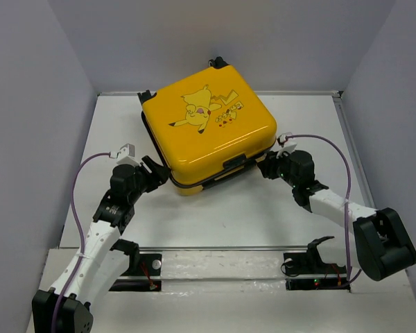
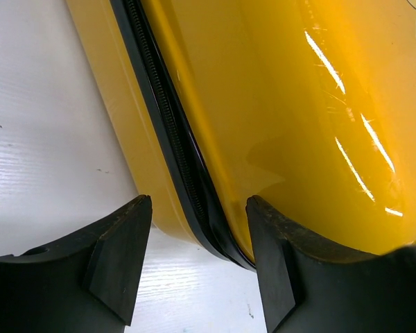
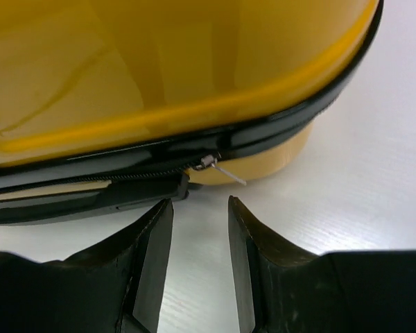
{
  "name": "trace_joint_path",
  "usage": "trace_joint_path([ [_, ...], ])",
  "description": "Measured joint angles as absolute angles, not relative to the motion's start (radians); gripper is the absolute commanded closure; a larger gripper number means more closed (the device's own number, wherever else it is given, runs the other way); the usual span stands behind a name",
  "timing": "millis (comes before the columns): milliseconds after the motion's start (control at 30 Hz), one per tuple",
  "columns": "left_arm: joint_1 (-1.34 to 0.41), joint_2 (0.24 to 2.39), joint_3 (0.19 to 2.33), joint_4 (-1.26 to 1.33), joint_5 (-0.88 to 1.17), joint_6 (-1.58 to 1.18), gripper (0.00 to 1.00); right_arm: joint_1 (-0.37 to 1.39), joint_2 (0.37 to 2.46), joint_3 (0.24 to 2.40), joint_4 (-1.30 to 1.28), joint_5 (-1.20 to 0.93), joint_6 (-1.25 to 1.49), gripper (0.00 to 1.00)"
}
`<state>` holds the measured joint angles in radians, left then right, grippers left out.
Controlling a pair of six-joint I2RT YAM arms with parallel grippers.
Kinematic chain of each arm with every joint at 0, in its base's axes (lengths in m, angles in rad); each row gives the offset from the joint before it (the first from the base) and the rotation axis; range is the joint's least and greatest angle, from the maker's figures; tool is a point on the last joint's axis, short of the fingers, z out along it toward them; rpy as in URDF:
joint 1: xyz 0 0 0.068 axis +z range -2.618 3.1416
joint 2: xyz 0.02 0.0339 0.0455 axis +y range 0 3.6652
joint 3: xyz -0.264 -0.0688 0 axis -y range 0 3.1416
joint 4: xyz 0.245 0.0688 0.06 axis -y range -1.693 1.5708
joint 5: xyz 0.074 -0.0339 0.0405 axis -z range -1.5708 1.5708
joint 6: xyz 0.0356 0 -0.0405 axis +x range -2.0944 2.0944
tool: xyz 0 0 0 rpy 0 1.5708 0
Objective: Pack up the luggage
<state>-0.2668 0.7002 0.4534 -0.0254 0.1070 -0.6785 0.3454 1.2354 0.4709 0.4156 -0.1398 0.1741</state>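
The luggage [image 1: 208, 132] is lying flat, print side up, mid-surface [image 1: 263, 222] toward the back, turned diagonal so one corner is pointing at us betw the two arms. The lid is sitting down on the base, but the zip track [image 2: 163, 118] is showing as a dark line along the seam, so we're judging that side as not fully closed.

We're holding the L claw [image 1: 158, 172] at the left-front side near that corner, jaws standing wide w/ one finger on each side of the seam. Nothing is looking clamped, tho we can't tell if the fingers are touching the shell. Prob reason: we're bracing the case so it isn't sliding while the other arm is working.

We're keeping the R claw [image 1: 269, 165] low at the right-front side, jaws only narrowly apart w/ nothing betw them. It's pointing at the zip pull [image 3: 209, 162], which is sitting just beyond the fingertips, its thin tab sticking out & down. We're reading this as lining up to pinch the tab.

In the way: the black handle [image 3: 90, 198] is lying right beside the pull, so a sloppy close is risking the handle instead. The wheels [image 1: 217, 64] are at the far side, well apart from both claws. The enclosure walls [image 1: 41, 139] are standing near but not blocking.
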Motion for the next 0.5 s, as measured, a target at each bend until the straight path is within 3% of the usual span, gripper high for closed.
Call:
trace_joint_path([
  [433, -0.267, 0.698, 0.453, -0.010, 0.125, -0.683, 0.34, 0.345, 1.301, 0.512, 0.524, -0.105, 0.084, 0.63],
  [500, -0.267, 0.698, 0.453, -0.002, 0.130, -0.683, 0.34, 0.345, 1.309, 0.517, 0.527, -0.104, 0.077, 0.70],
])
